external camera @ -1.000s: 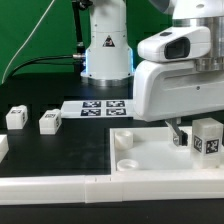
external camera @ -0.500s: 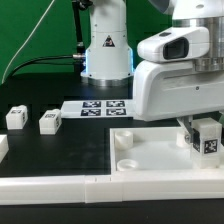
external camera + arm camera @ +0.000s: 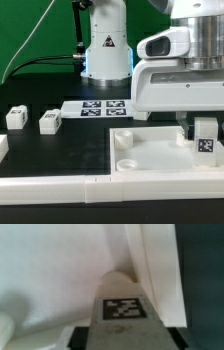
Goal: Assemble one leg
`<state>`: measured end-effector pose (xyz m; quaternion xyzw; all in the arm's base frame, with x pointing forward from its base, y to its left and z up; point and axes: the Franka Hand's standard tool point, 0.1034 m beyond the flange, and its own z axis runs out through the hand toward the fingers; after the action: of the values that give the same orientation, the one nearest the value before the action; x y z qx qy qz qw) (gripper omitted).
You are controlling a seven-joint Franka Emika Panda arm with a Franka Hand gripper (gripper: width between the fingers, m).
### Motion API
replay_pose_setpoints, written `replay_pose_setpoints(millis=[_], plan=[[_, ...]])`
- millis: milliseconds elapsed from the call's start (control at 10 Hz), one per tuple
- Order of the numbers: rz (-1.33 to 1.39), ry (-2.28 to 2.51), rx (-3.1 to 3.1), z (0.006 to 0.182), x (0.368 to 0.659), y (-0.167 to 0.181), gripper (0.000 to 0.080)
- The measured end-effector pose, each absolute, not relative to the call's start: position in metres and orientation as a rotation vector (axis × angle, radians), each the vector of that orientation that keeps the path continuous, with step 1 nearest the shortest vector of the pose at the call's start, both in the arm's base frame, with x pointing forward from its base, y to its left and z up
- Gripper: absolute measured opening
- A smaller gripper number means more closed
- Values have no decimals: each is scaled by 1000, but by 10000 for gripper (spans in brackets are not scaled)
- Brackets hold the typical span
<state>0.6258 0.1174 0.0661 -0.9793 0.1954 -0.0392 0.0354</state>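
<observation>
My gripper (image 3: 205, 127) is shut on a leg (image 3: 206, 138), a small white block with a black-and-white marker on its face. It holds the leg upright at the exterior view's right, over the far right part of the white panel (image 3: 150, 152). I cannot tell whether the leg touches the panel. In the wrist view the leg (image 3: 125, 308) runs out between the dark fingers (image 3: 85, 336) of my gripper (image 3: 128, 340), with the panel (image 3: 50, 280) beneath it.
Two more small white legs (image 3: 15, 117) (image 3: 50, 121) lie on the black table at the exterior view's left. The marker board (image 3: 100, 106) lies behind the panel. The robot base (image 3: 105, 50) stands at the back. A round socket (image 3: 124, 141) shows in the panel's near left corner.
The gripper has turned with the leg, so the marker face now points squarely at the exterior camera. The leg has stayed over the panel's right part.
</observation>
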Motion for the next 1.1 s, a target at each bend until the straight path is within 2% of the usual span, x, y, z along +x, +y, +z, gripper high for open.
replay_pose_setpoints(millis=[400, 700, 800, 900, 1000, 1100], plan=[[-99, 1128, -2896, 64, 623, 96, 304], [-112, 1235, -2870, 64, 622, 89, 308], [-112, 1230, -2872, 64, 622, 90, 412], [-111, 1230, -2872, 64, 622, 90, 580], [-111, 1230, -2872, 64, 622, 90, 628], [-111, 1230, -2873, 63, 622, 90, 628]])
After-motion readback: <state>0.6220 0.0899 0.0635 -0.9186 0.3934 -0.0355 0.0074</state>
